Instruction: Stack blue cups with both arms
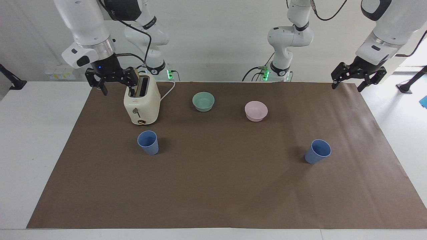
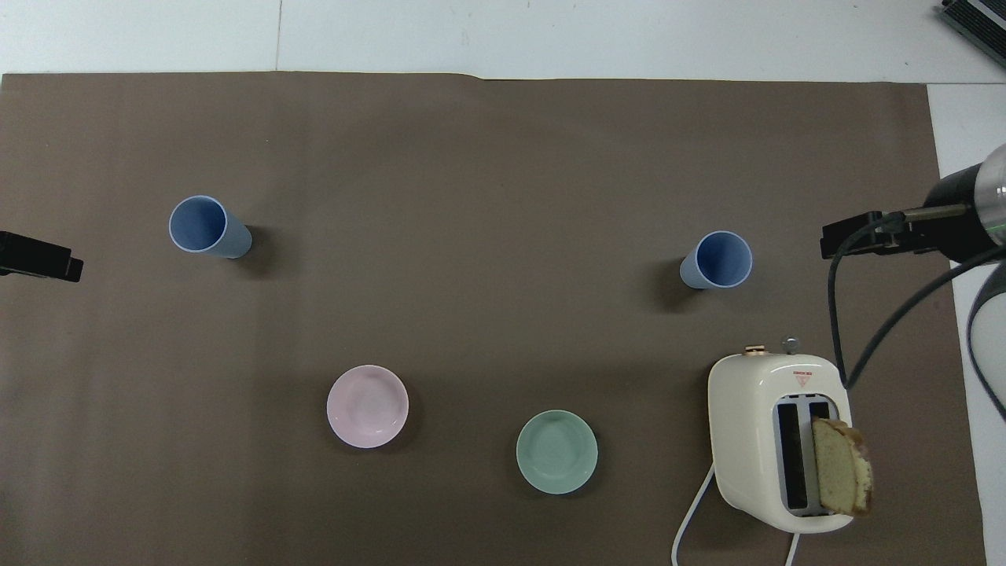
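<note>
Left gripper (image 2: pixel 39 259) edge-cropped (perhaps half).

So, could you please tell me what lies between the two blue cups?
Nothing: between the two blue cups, the overhead view shows only bare brown mat.

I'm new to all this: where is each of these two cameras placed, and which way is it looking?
Facing view: high across the table, looking at the robots; both white arms show in part, left end effector and right end effector raised, open.
Overhead view: high above the robots' end, looking steeply down and forward; only end effector parts show at the edges.
Shared: both blue cups, the toaster, mint bowl and pink bowl, turned half around.
</note>
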`<state>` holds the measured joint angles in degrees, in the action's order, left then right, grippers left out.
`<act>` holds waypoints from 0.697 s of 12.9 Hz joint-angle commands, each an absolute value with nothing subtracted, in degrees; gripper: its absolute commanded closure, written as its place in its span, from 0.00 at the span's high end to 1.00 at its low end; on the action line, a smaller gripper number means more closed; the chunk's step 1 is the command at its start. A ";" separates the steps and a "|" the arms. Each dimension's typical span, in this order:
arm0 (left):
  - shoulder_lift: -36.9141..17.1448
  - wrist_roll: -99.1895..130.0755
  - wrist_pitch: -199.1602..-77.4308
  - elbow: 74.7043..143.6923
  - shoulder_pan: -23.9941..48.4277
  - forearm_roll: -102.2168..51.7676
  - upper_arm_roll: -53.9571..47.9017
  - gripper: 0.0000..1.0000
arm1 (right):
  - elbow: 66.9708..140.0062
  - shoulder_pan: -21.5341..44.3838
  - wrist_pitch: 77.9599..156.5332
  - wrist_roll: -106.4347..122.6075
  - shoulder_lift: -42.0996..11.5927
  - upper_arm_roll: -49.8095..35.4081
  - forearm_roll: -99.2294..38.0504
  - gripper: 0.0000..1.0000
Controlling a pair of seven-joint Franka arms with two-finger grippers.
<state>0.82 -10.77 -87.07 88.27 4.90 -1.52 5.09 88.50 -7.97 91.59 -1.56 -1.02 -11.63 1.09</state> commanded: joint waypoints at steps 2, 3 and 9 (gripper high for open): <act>1.67 -10.46 -86.49 88.77 4.22 -2.11 4.75 1.00 | 90.97 -8.79 93.16 -1.49 0.97 -11.69 0.88 1.00; 1.67 -10.28 -86.57 88.77 4.13 -2.11 4.75 1.00 | 90.97 -8.79 93.16 -1.49 0.97 -11.69 0.88 1.00; 1.67 -10.64 -87.01 88.77 4.13 -2.11 4.75 1.00 | 90.97 -8.79 93.08 -1.49 0.97 -11.69 0.97 1.00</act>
<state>0.82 -10.75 -87.03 88.27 4.90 -1.52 5.08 88.68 -8.02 91.59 -1.56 -0.72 -11.46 1.09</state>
